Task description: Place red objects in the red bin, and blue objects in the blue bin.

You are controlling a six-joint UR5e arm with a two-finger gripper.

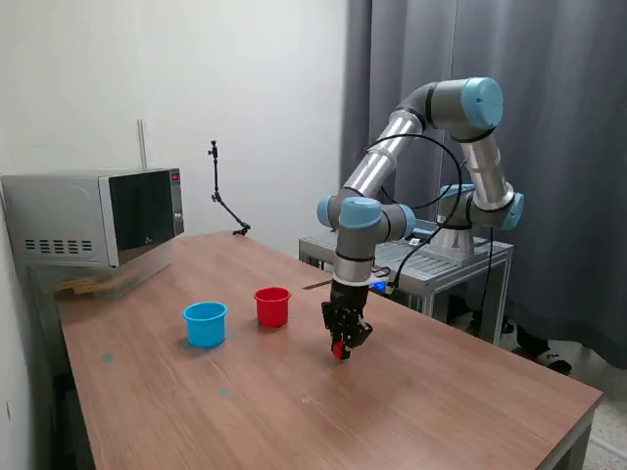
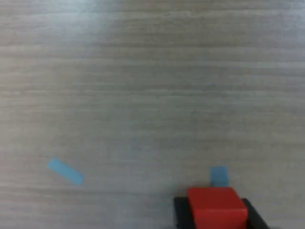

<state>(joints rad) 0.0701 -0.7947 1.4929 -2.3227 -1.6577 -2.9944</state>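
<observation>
At centre frame, the black two-finger gripper clamps a small solid red cube above the wooden table; the round red plastic cup, centre-left, awaits it.

wood-grain table — matt, plastic red cup, blue cup — smooth

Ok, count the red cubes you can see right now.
1. A single red cube sits clamped in the pincer, just above the table, right of the red cup in the exterior view. Others may be hidden.
</observation>
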